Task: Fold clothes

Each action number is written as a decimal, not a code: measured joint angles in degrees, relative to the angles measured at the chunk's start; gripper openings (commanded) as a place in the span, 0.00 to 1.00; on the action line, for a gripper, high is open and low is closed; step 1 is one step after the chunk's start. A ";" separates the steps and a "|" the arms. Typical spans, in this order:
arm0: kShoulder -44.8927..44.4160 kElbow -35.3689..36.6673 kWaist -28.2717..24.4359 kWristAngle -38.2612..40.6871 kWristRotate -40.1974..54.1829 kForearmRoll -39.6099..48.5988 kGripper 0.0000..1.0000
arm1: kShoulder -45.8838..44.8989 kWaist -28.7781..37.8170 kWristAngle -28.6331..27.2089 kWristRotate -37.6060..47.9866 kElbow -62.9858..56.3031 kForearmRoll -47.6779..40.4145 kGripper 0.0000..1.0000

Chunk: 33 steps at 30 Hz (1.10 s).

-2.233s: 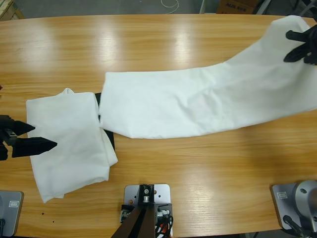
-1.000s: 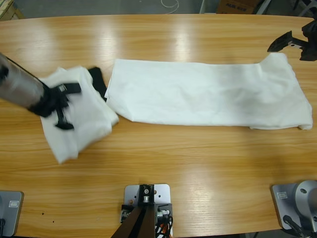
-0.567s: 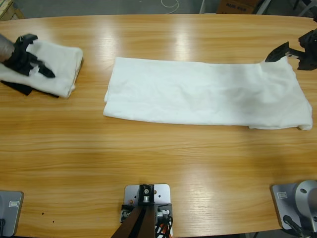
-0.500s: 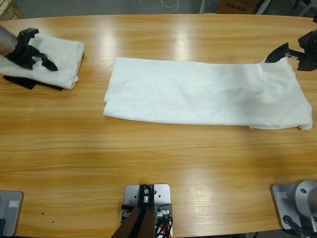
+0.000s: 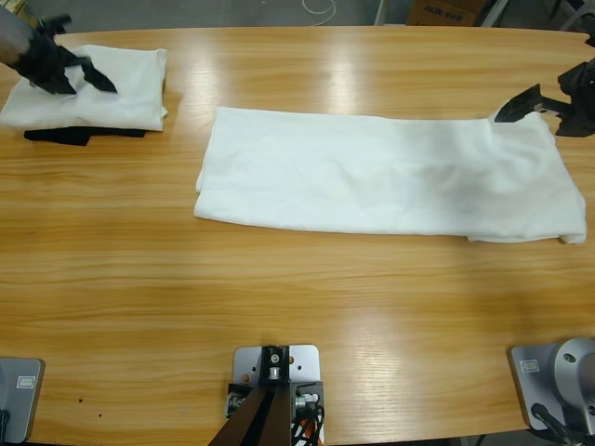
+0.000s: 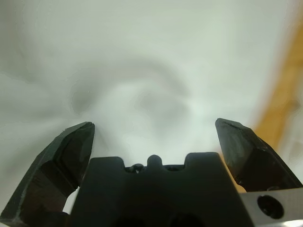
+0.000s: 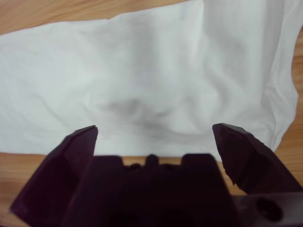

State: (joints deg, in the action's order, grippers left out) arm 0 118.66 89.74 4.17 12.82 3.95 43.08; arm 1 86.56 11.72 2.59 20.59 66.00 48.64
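Note:
Two white clothes lie on the table. A small folded one [image 5: 130, 93] rests at the far left corner, with my left gripper [image 5: 85, 85] open right over it. In the left wrist view the white cloth [image 6: 142, 56] fills the space between the spread jaws of that gripper [image 6: 154, 130]. A long folded shirt [image 5: 372, 172] stretches across the middle to the right. My right gripper [image 5: 532, 119] hovers open above its far right corner, and the right wrist view shows the shirt [image 7: 142, 61] beyond the open gripper [image 7: 154, 127].
A flat black piece [image 5: 56, 136] sticks out from under the small folded cloth at its near edge. Bare wooden table [image 5: 297, 307] runs along the near side. A box [image 5: 444, 11] and a cable lie on the floor past the far edge.
The right gripper let go of the long shirt, which now lies flat. The left arm carried the small folded cloth from the left middle up to the far left corner.

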 measured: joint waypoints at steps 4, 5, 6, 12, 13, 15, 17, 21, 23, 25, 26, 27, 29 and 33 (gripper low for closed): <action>-11.22 -1.66 5.00 7.55 -0.47 0.55 0.99 | -2.51 0.59 0.20 0.05 -2.09 -0.24 1.00; -13.58 -2.10 7.24 8.41 -0.39 0.64 0.99 | -3.12 0.71 0.46 0.18 -2.87 -0.60 1.00; -15.37 -2.42 9.76 8.74 1.17 0.84 0.99 | -3.79 0.83 0.75 0.34 -3.77 -1.03 1.00; -15.28 -2.95 26.54 4.49 26.17 7.24 0.99 | -7.75 1.31 2.95 1.00 -8.86 -3.43 1.00; -13.83 -2.97 28.70 2.56 29.60 8.03 0.99 | -8.43 1.36 3.10 1.01 -9.58 -3.53 1.00; -10.16 -3.02 31.47 -0.91 36.50 8.80 0.99 | -9.69 1.42 3.33 1.01 -10.86 -3.57 1.00; -6.48 -2.87 32.82 -4.04 43.90 9.15 0.98 | -10.40 1.44 3.71 1.01 -11.82 -3.67 1.00; -0.69 1.47 33.42 -6.84 54.39 9.50 0.98 | -10.52 1.46 4.75 1.06 -12.94 -4.73 1.00; 1.92 5.71 33.72 -7.23 56.31 10.26 0.98 | -10.41 1.49 5.22 1.30 -13.24 -5.58 1.00; 4.17 9.27 34.28 -7.39 57.03 10.93 0.98 | -10.01 1.49 5.42 1.54 -13.38 -6.41 1.00; 5.20 10.40 34.66 -7.41 57.21 11.11 0.98 | -9.73 1.49 5.50 1.65 -13.42 -6.80 1.00; 5.98 11.16 35.06 -7.41 57.31 11.30 0.98 | -9.51 1.49 5.54 1.75 -13.46 -7.21 1.00; 7.51 11.84 35.89 -7.41 57.35 11.67 0.97 | -9.09 1.49 5.64 1.84 -13.51 -8.02 1.00; 10.07 11.84 37.07 -7.41 57.35 11.90 0.90 | -7.86 1.49 5.87 1.85 -13.51 -8.91 1.00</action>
State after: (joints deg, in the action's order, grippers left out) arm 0 128.73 101.58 41.24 5.41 61.30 54.98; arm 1 78.70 13.21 8.46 22.44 52.49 39.73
